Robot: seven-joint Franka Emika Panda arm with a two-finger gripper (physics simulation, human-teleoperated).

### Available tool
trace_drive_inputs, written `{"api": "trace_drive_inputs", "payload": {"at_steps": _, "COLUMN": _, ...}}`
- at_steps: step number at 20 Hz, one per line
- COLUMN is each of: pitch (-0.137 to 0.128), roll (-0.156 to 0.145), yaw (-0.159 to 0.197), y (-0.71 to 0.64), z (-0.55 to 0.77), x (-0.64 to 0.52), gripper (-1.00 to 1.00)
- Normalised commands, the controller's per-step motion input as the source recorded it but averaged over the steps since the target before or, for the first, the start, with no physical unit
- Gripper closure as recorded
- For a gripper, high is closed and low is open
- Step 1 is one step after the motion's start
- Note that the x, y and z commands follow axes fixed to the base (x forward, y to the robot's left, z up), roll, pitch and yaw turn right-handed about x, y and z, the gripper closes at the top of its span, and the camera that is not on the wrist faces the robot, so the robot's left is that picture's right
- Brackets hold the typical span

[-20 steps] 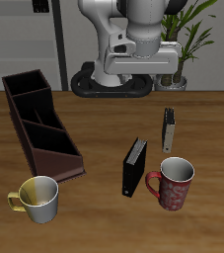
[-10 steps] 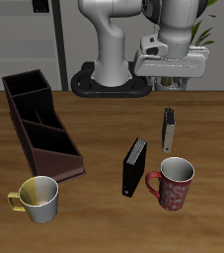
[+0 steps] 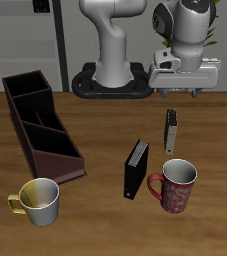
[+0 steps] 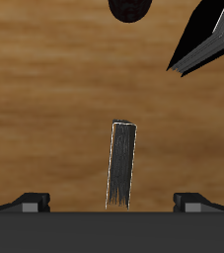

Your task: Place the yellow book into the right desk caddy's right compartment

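Exterior view first: I've got the gripper (image 3: 184, 93) hanging above the yellow book (image 3: 171, 130), which stands on edge on the bench (image 3: 105, 135) toward the back, near the red mug (image 3: 175, 184) and a bit behind the black book (image 3: 136, 168). The caddy (image 3: 40, 125) is well across the bench on the other side, with the yellow mug (image 3: 38, 200) near its front end. So I'm reckoning the step is the approach for the pick. To do it well I'd come straight down, keep the fingers either side of the thin faces, and grab near the top edge so it doesn't tip. From here I can tell the fingers are apart, the tips show below the hand body.

Wrist view: the book (image 4: 121, 164) sits roughly midway between the 2 fingertips (image 4: 33, 201), which look spread wide with nothing between them. It looks slightly tilted against the finger line, so I'd twist the wrist a touch before dropping. The dark wedge (image 4: 207, 40) is probably the black book and the dark blob (image 4: 133, 9) maybe the red mug, both cut off. The caddy isn't in this view at all.
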Motion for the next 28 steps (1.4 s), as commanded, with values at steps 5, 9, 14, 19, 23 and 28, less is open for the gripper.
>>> {"api": "trace_drive_inputs", "payload": {"at_steps": 5, "pitch": 0.034, "roll": 0.004, "yaw": -0.013, "y": -0.02, "z": -0.32, "x": 0.04, "gripper": -1.00}}
{"api": "trace_drive_inputs", "payload": {"at_steps": 9, "pitch": 0.036, "roll": -0.019, "yaw": -0.010, "y": -0.15, "z": -0.35, "x": 0.10, "gripper": -1.00}}
{"api": "trace_drive_inputs", "payload": {"at_steps": 14, "pitch": 0.026, "roll": -0.021, "yaw": -0.009, "y": -0.15, "z": -0.36, "x": 0.06, "gripper": -1.00}}
{"api": "trace_drive_inputs", "payload": {"at_steps": 19, "pitch": 0.044, "roll": 0.015, "yaw": 0.015, "y": -0.01, "z": -0.38, "x": -0.01, "gripper": -1.00}}
{"api": "trace_drive_inputs", "payload": {"at_steps": 23, "pitch": 0.055, "roll": -0.005, "yaw": 0.004, "y": -0.04, "z": -0.31, "x": 0.00, "gripper": -1.00}}
{"api": "trace_drive_inputs", "payload": {"at_steps": 28, "pitch": 0.049, "roll": 0.096, "yaw": 0.018, "y": 0.17, "z": -0.44, "x": -0.07, "gripper": 1.00}}
